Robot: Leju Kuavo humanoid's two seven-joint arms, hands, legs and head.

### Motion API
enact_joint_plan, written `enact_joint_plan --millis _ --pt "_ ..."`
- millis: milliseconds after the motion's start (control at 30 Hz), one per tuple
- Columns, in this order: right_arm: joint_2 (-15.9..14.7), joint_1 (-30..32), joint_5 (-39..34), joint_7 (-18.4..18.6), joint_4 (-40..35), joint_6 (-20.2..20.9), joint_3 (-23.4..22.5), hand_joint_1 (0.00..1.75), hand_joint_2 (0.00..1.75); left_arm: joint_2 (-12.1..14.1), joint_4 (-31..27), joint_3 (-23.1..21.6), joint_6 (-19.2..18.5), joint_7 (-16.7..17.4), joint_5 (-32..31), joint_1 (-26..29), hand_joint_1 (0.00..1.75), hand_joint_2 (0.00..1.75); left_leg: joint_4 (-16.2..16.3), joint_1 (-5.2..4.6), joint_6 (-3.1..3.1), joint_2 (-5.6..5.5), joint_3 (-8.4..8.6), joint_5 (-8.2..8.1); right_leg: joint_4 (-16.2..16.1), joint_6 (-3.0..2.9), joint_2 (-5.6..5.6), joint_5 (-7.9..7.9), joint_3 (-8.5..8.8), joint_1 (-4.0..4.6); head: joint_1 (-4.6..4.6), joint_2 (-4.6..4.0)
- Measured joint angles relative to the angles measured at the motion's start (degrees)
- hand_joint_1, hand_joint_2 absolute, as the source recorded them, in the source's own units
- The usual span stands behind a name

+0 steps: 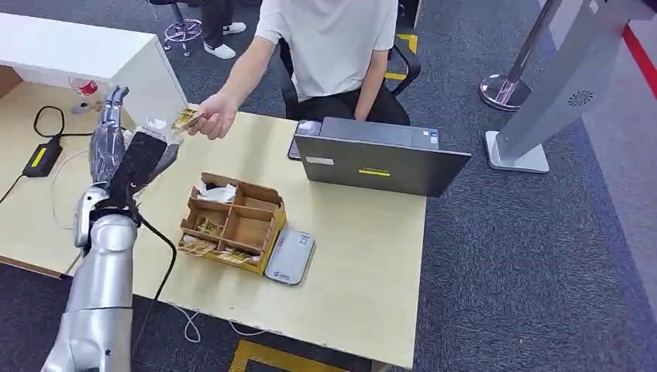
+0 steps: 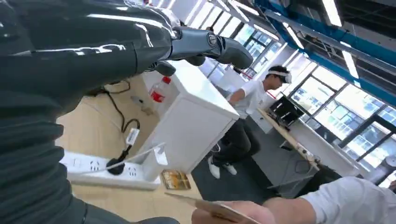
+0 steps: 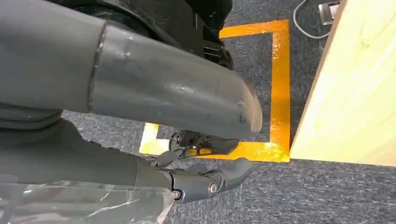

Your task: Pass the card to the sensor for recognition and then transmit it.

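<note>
Card (image 1: 184,118) is sitting in the person's hand (image 1: 214,116) at the table's far edge, just beyond my left hand (image 1: 116,147) (fingers apart, holding nothing); right hand (image 3: 205,179) is hanging low.

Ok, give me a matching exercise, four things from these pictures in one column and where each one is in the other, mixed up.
1. card
2. laptop
3. reader
4. bottle

A. beside the cardboard box, flat on the table
B. in the person's hand
C. at the table's far edge, in front of the person
D. by the white cabinet

Pairs: 1-B, 2-C, 3-A, 4-D
</note>
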Motion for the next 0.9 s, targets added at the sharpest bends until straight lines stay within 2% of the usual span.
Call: enact_joint_plan --millis 100,133,500,733,900 --pt "0.09 -0.16 0.77 0.46 0.04 -0.07 0.22 0.00 0.00 0.96 0.85 -2.02 1.51 1.69 -5.18 -2.32 0.00 1.75 0.00 0.00 0.00 0.00 0.00 0.00 0.00 0.00 0.00 0.00 0.00 0.00 0.00 0.00" --pt "0.13 -0.21 0.92 0.70 0.09 -0.13 0.28 0.00 0.00 1.25 1.18 -2.65 2.02 2.30 -6.90 -3.07 1.75 1.75 0.00 0.00 0.00 0.00 0.00 0.00 0.00 0.00 0.00 0.00 0.00 0.00 0.00 0.00" --pt "0.39 -0.58 3.76 3.85 0.52 -1.62 1.20 0.00 0.00 4.74 6.10 -9.95 7.59 8.27 -26.09 -11.48 1.75 1.75 0.00 0.00 -0.02 0.00 0.00 0.04 0.02 -0.04 0.00 0.05 0.00 0.00 0.00 0.00" --pt "0.57 -0.92 6.38 7.49 0.81 -3.41 2.08 0.00 0.00 6.42 9.42 -13.25 13.36 10.77 -37.39 -15.15 1.75 1.75 0.00 0.00 -0.02 0.00 0.00 0.04 0.02 -0.04 0.00 0.05 0.00 0.00 0.00 0.00" --pt "0.74 -1.12 7.06 8.44 0.87 -3.30 2.45 0.00 0.00 6.51 11.83 -14.59 13.86 10.74 -37.82 -16.02 1.75 1.75 0.00 0.00 -0.03 0.00 0.00 0.05 0.02 -0.04 0.00 0.05 0.00 0.00 0.02 0.00"
